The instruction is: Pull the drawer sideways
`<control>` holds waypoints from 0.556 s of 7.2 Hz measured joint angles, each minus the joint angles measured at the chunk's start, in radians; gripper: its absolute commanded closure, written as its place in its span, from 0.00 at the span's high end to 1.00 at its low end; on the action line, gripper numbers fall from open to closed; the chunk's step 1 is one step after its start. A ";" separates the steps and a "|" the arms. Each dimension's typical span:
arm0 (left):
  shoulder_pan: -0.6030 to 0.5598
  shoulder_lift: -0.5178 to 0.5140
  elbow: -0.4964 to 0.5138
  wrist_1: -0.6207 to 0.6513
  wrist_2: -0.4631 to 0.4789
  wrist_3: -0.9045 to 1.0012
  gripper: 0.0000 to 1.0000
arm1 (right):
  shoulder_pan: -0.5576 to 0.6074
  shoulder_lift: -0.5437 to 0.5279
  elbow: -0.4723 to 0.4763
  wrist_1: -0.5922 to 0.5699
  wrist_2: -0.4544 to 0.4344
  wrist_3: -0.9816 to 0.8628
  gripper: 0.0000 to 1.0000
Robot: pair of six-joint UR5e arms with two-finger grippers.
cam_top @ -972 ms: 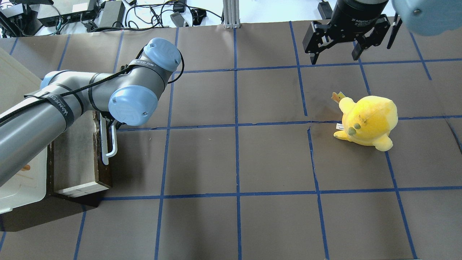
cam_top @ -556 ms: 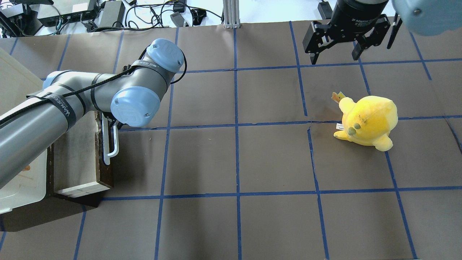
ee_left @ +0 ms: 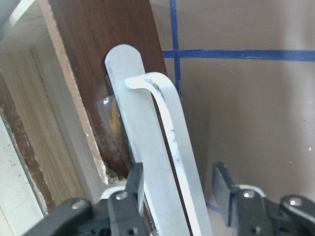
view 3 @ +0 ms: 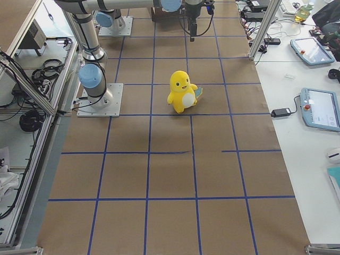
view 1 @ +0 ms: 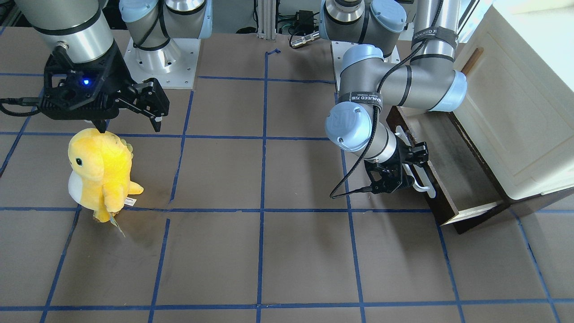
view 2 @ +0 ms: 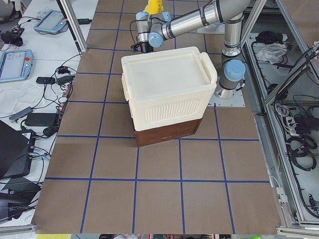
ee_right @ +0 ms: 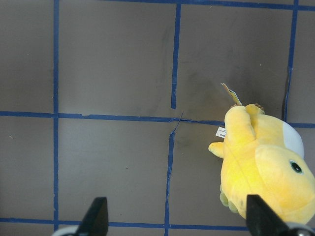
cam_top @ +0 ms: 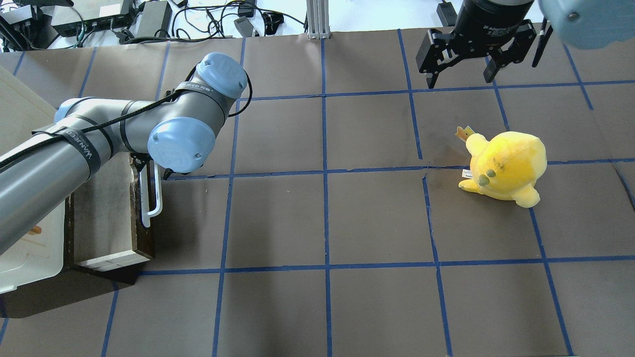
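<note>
Apparently the left gripper (ee_left: 174, 189) is letting go after a sideways pull: its fingers (ee_left: 134, 183) stand on either side of the white handle (ee_left: 162, 162), one against the dark wooden front, the other out over the table. They are spread wider than the bar, with a clear gap on the outer side, so by my reading nothing is clamped.

The drawer (view 1: 448, 166) sits on the worktop's left half, under a cream cabinet (view 2: 167, 84) with bare table around it. It is already part-way out, its grey-beige inside showing between the cabinet and the dark front. The handle runs along the front, parallel to the left edge, and the gripper meets it near its middle, coming in from the table's centre with the wrist at a slant. That slanted approach makes sense, since the bar stands out only a little from the front.

Meanwhile the right gripper (cam_top: 461, 74) hangs wide open near the far right corner of the worktop, holding nothing, well clear of the drawer. A yellow plush toy (cam_top: 503, 166) stands just below it, towards the right edge.
</note>
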 measured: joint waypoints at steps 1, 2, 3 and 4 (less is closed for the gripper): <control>0.001 0.002 0.003 0.000 -0.001 0.002 0.62 | 0.000 0.000 0.000 0.000 0.000 0.000 1.00; 0.000 0.007 0.013 0.001 -0.010 0.004 0.62 | 0.000 0.000 0.000 0.000 0.000 0.000 1.00; -0.002 0.019 0.036 -0.006 -0.036 0.012 0.62 | 0.000 0.000 0.000 0.000 0.000 0.000 1.00; -0.005 0.041 0.072 -0.025 -0.088 0.039 0.62 | 0.000 0.000 0.000 0.000 0.000 0.000 1.00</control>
